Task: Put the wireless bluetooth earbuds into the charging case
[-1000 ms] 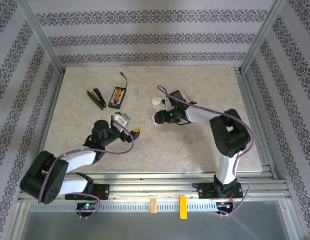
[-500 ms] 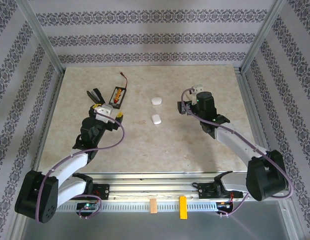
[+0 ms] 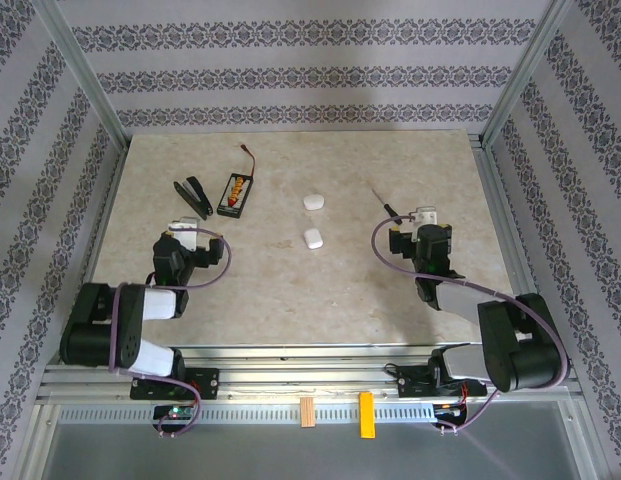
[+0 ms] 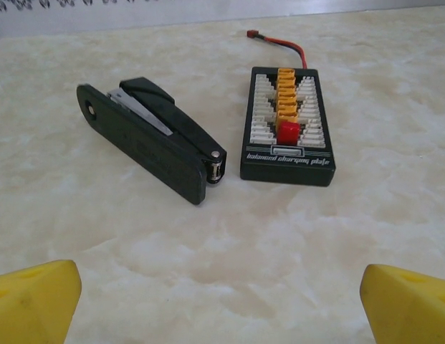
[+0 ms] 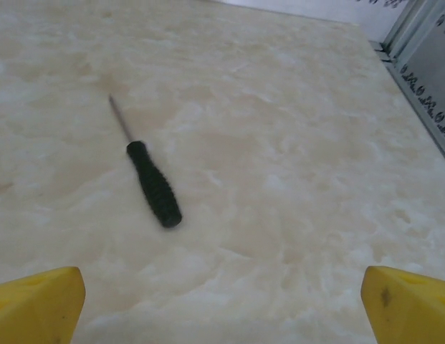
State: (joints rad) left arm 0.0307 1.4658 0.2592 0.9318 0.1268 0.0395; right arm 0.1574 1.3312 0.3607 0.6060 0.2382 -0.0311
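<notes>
Facing the screwdriver (image 5: 154, 183), the right pincer (image 5: 222, 304) is wide apart and holds nothing, like the left pincer (image 4: 222, 301); both might grab wrong things, not the 2 white cases (image 3: 312, 238).

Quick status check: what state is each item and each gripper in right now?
Left gripper: open, empty.
Right gripper: open, empty.
Far case: lying loose, looks shut.
Near case: lying loose, looks shut.
Stapler: lying loose, untouched.
Screwdriver: lying flat, untouched.
Balance board: face up.
</notes>
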